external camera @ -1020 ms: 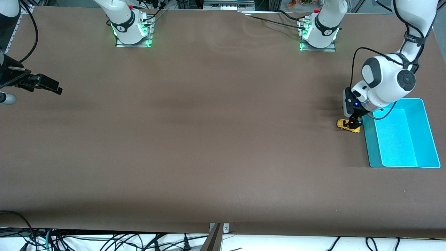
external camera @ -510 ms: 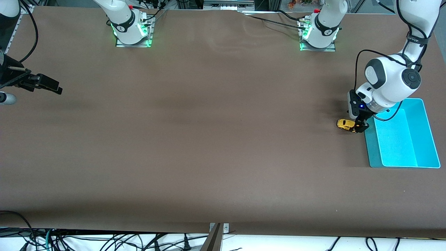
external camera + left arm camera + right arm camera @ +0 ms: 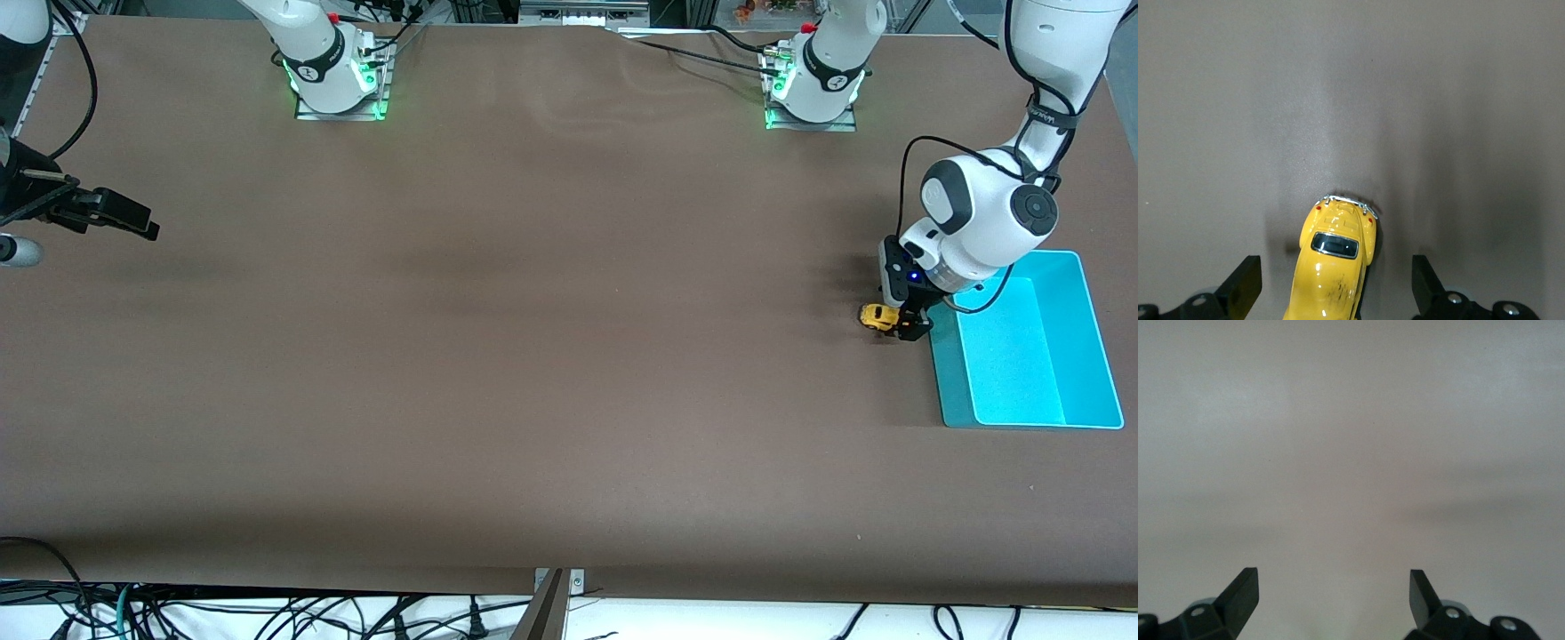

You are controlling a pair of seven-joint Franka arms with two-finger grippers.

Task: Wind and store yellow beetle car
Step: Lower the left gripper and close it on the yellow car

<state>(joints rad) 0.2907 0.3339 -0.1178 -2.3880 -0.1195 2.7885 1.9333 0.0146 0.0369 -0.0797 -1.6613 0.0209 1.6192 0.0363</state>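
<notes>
The yellow beetle car (image 3: 878,316) stands on the brown table beside the turquoise bin (image 3: 949,382), toward the left arm's end. My left gripper (image 3: 906,326) is down over the car's end closest to the bin. In the left wrist view the car (image 3: 1338,230) lies between the two black fingers (image 3: 1245,280), with a gap on each side, so the left gripper (image 3: 1335,263) is open and not gripping. My right gripper (image 3: 124,218) waits open over bare table at the right arm's end, and the right wrist view shows nothing between the right gripper (image 3: 1333,579) fingers.
The bin's open inside (image 3: 1022,356) holds nothing that I can see. Both arm bases (image 3: 336,71) stand along the table edge farthest from the front camera. Cables hang below the nearest edge (image 3: 267,613).
The left wrist has shifted a little and its gripper has settled lower round the car's bin-side end. The car has stayed in place. The right arm has not moved.
</notes>
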